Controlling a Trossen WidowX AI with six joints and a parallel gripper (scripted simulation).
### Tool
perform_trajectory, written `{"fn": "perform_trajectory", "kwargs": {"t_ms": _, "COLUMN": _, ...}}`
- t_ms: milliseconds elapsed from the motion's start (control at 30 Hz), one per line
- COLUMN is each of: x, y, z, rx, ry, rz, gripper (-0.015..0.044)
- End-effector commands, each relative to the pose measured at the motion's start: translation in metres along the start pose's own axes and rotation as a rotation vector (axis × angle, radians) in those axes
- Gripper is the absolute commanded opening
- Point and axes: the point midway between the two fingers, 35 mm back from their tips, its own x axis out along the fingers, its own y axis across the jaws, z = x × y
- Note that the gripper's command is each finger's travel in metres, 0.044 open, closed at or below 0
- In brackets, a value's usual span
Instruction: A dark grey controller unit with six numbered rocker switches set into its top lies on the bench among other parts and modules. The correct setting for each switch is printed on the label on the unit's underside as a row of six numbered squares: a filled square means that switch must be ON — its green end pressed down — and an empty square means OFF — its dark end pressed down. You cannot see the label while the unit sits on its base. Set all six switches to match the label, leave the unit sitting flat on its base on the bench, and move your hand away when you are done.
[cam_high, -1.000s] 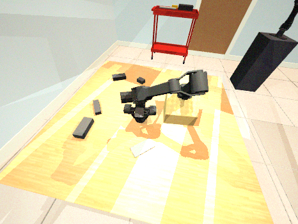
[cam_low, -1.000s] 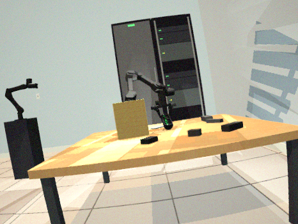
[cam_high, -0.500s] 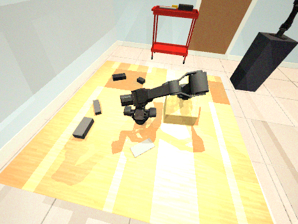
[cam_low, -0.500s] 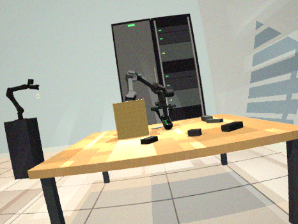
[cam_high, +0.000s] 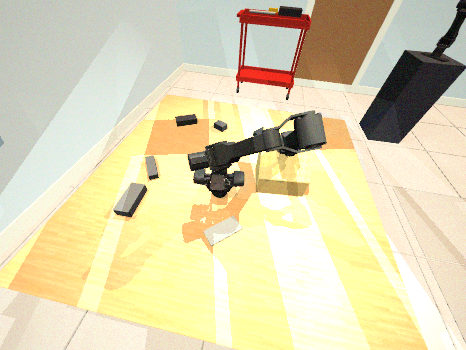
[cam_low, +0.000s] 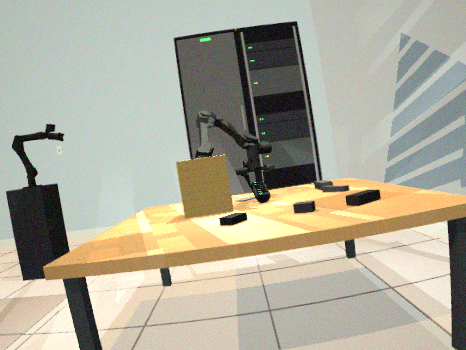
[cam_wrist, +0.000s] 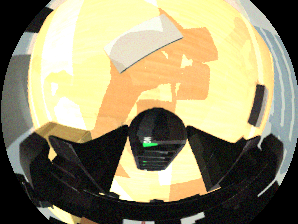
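The dark controller unit (cam_high: 220, 191) (cam_low: 260, 192) (cam_wrist: 157, 131) is held above the bench (cam_high: 165, 295) (cam_low: 150, 232). It looks rounded and dark in the wrist view, with a narrow face showing green marks toward the bottom of the picture. The exterior view shows several green marks low on it. My gripper (cam_high: 219, 181) (cam_low: 257, 181) (cam_wrist: 157, 128) is shut on the unit, with one finger at each side. The unit looks tilted. The setting of each switch cannot be read, and no label squares can be made out.
A light grey plate (cam_high: 222, 231) (cam_wrist: 145, 42) lies near the unit. A tan block (cam_high: 282, 187) (cam_low: 205, 186) stands beside the arm. Dark modules (cam_high: 131, 200) (cam_high: 152, 167) (cam_high: 186, 120) (cam_high: 220, 126) lie toward the bench's left and far sides. A red cart (cam_high: 272, 20) stands beyond.
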Motion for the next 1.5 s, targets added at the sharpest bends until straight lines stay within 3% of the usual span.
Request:
{"fn": "perform_trajectory", "kwargs": {"t_ms": 0, "x": 0.004, "y": 0.002, "z": -0.004, "rx": 0.019, "ry": 0.019, "rz": 0.005, "gripper": 0.0338}}
{"fn": "perform_trajectory", "kwargs": {"t_ms": 1467, "x": 0.035, "y": 0.002, "z": 0.010, "rx": 0.019, "ry": 0.017, "rz": 0.005, "gripper": 0.0338}}
